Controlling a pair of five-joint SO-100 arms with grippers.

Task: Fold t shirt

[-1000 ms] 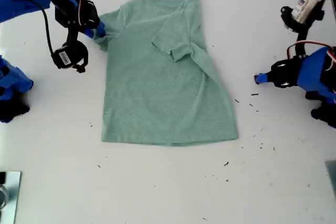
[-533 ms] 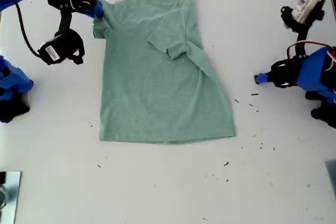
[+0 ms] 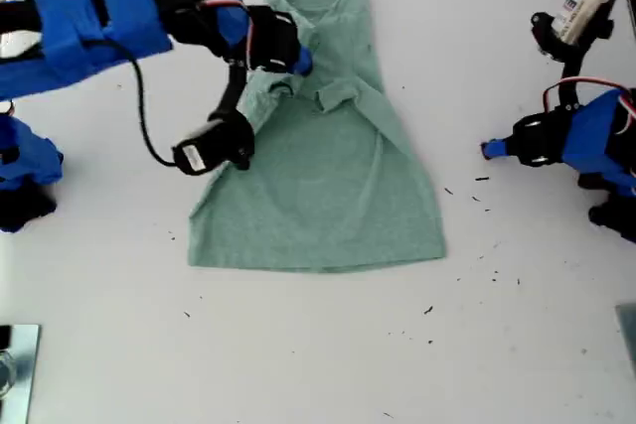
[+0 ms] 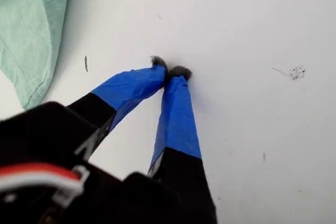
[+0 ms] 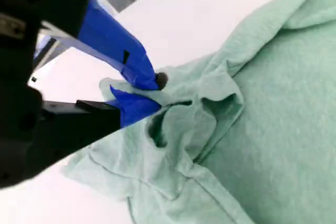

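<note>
pinched shut on a bunched sleeve of the t shirt (image 3: 318,166), my second gripper (image 5: 149,92) holds the fabric over the shirt's chest, near the collar. the pale green tee lies mid-table (image 3: 298,364), both sleeves drawn inward. at the exterior view's right, my first gripper (image 4: 170,72) rests on bare white surface, tips together, holding nothing, just beside the hem.

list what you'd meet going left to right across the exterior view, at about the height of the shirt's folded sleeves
my second gripper shut on the t shirt → bare white table → my first gripper, shut and holding nothing, at the exterior view's right.
</note>
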